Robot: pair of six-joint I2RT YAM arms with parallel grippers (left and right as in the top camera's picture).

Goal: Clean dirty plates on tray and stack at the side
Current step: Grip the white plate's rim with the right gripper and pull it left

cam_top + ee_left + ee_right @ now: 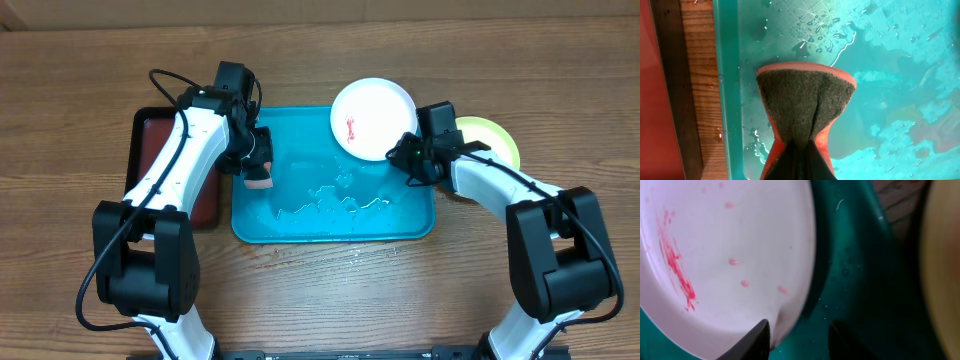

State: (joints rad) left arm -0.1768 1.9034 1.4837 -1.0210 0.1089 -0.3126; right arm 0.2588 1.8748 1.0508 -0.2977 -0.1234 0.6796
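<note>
The turquoise tray (300, 225) lies mid-table, wet with puddles. The white plate (373, 118) with a red smear sits at the tray's far right corner, over its rim. My right gripper (408, 158) is open, and the plate's near edge lies between its fingers. The right wrist view shows the white plate (725, 255), the gripper (800, 332) and the tray (855, 270). The yellow-green plate (492, 140) lies on the table right of the tray and shows in the right wrist view (945, 270). My left gripper (258, 165) is shut on an orange sponge (805, 100) over the tray's left side (730, 75). The light blue plate is out of view.
A black tray with a dark red inside (150, 160) lies left of the turquoise tray, under my left arm; its edge shows in the left wrist view (660, 75). Bare wooden table (330, 300) lies in front.
</note>
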